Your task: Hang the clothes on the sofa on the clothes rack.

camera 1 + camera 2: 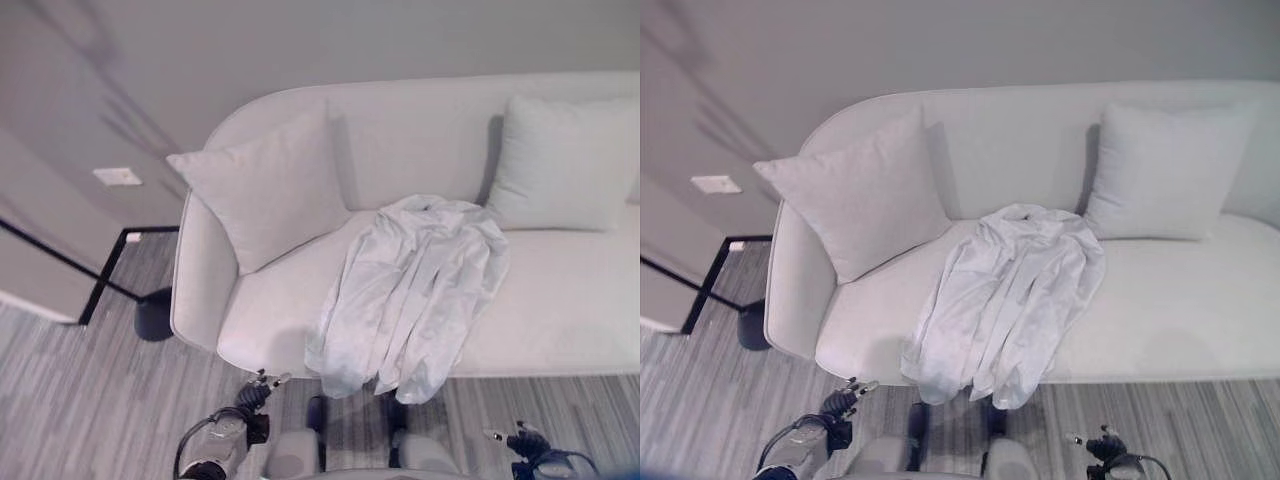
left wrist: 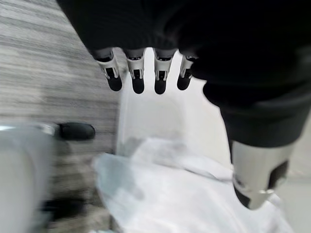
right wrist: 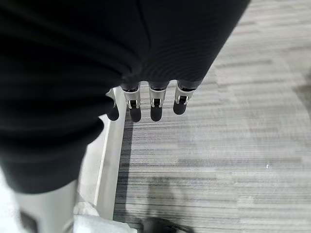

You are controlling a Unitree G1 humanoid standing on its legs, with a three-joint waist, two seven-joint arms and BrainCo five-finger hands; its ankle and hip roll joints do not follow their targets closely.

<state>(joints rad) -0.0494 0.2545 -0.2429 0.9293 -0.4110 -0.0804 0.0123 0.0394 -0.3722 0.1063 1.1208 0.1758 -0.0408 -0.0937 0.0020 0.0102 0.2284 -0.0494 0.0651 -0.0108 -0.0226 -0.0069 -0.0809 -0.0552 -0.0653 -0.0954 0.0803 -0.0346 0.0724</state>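
A white garment (image 1: pixel 415 290) lies crumpled on the seat of a pale sofa (image 1: pixel 560 300), with its lower part hanging over the front edge. A black bar and a round dark base of the clothes rack (image 1: pixel 150 312) stand on the floor left of the sofa. My left hand (image 1: pixel 255 395) is low in front of the sofa, left of the hanging cloth and apart from it. Its wrist view shows the fingers (image 2: pixel 138 77) straight, the thumb apart and the garment (image 2: pixel 184 194) beyond. My right hand (image 1: pixel 525 440) hangs low at the right, with its fingers (image 3: pixel 155 107) straight over the floor.
Two pale cushions lean on the sofa back, one at the left (image 1: pixel 265 185) and one at the right (image 1: pixel 565 160). A grey wall with a white plate (image 1: pixel 117 177) is behind. Striped grey carpet (image 1: pixel 90 400) lies in front.
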